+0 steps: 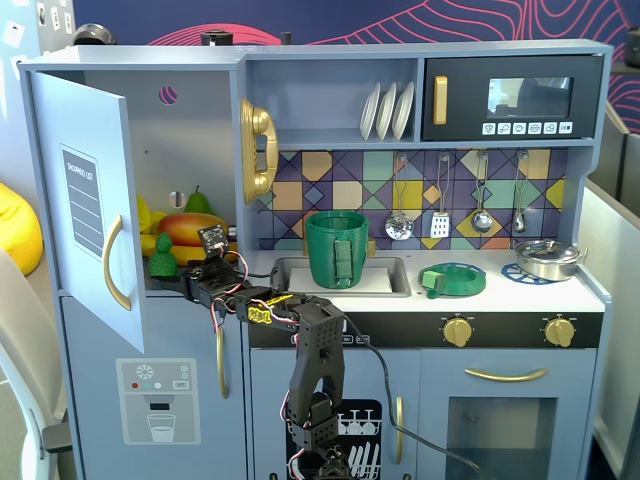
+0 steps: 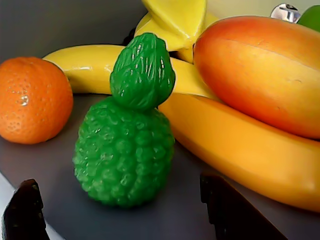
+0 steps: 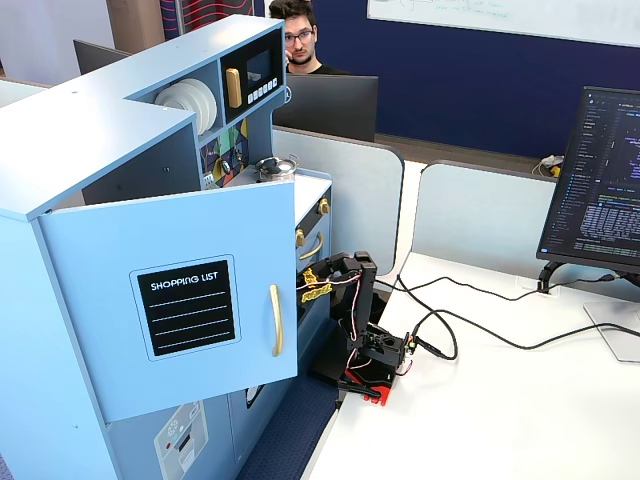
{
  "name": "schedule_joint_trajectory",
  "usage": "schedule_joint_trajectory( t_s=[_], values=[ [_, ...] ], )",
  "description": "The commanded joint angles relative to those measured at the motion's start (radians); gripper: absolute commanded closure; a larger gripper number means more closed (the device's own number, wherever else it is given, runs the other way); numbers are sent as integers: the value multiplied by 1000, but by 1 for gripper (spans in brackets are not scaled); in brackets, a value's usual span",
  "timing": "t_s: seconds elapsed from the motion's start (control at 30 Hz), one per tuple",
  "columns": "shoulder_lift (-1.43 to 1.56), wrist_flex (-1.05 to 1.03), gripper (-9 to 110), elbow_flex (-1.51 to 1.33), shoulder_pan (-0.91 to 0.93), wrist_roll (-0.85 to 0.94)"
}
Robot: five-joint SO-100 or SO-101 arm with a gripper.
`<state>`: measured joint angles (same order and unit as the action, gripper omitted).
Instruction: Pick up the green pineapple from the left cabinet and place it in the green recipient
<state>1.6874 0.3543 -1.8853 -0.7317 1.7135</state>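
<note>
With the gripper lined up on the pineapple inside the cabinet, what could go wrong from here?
1. The green pineapple stands upright right against a banana; closing the open gripper may catch or push the banana.
2. A nudge could tip the pineapple toward the orange.
3. The cabinet door stands open beside the arm, so pulling back too far to the left may clip it.

The open door of the left cabinet (image 3: pixel 170 300) carries a black label (image 3: pixel 187 306) at the picture's middle left, reading "SHOPPING LIST" in white capitals above ruled lines.
</note>
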Motion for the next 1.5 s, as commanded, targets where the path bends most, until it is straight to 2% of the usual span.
schedule_joint_trajectory(
  t_s=[0.0,0.8,0.97,1.07,1.27,1.47],
  values=[
    [-20,38,67,118,-14,8],
    [-230,14,68,348,-29,21],
    [-238,-26,76,353,-37,51],
    [-229,-103,100,356,-43,87],
    [-161,-126,102,362,-37,94],
    [118,-216,102,215,-32,192]
  ],
)
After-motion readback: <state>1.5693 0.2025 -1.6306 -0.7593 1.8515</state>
